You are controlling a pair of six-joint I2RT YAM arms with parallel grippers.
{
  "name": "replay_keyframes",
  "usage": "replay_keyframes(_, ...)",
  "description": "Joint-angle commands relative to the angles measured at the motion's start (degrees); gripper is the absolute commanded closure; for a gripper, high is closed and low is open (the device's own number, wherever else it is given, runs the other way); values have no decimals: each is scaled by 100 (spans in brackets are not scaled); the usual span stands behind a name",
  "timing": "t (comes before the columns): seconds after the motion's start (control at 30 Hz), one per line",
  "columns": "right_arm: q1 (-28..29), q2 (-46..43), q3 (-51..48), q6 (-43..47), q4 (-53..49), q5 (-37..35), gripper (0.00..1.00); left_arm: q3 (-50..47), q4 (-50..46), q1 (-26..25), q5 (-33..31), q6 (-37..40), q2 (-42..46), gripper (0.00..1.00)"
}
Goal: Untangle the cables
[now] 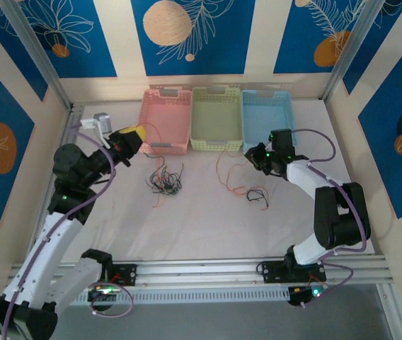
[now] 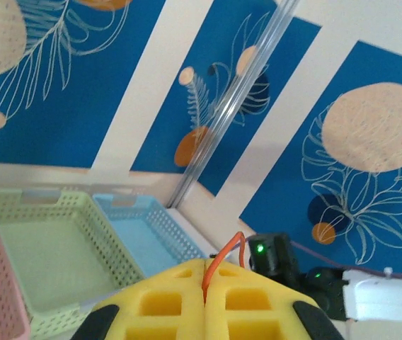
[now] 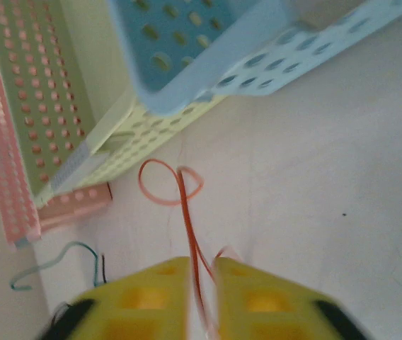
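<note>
Top external: looking down from above and behind the arm bases, facing 12 o'clock, sitting far off, taking in the whole table (image 1: 208, 227) with the pink basket (image 1: 164, 120), green basket (image 1: 216, 119) and blue basket (image 1: 267, 117) at 12 o'clock.
Left wrist: riding close behind the left gripper (image 2: 205, 273), tilting upward, facing roughly 2 o'clock toward the patterned wall (image 2: 314, 106).
Right wrist: hanging near the table, pointing down past the right gripper (image 3: 202, 273), facing roughly 10 o'clock.
Shared ground: catching all three baskets in every view.
</note>
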State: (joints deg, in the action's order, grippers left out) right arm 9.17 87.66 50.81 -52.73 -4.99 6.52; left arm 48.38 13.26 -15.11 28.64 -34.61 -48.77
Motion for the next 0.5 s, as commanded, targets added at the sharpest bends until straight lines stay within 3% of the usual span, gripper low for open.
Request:
replay_keyframes(0.0, 270, -67, 369, 436, -654, -344, 66, -292, 622, 18, -28, 72, -263, 100)
replay_keyframes(0.13, 583, -311, 481, 760, -796, -868, 50, -534, 1002, 9, 22, -18, -693, 100)
replay_keyframes(0.27, 893, -743, 13, 1084, 338, -621, 46, -602, 1298, -16, 142, -171, -833, 100)
replay_keyframes(0.47, 1733, -1320, -429, 2249, 1823, 29, 43, -474, 882, -18, 3, 7, -671, 100)
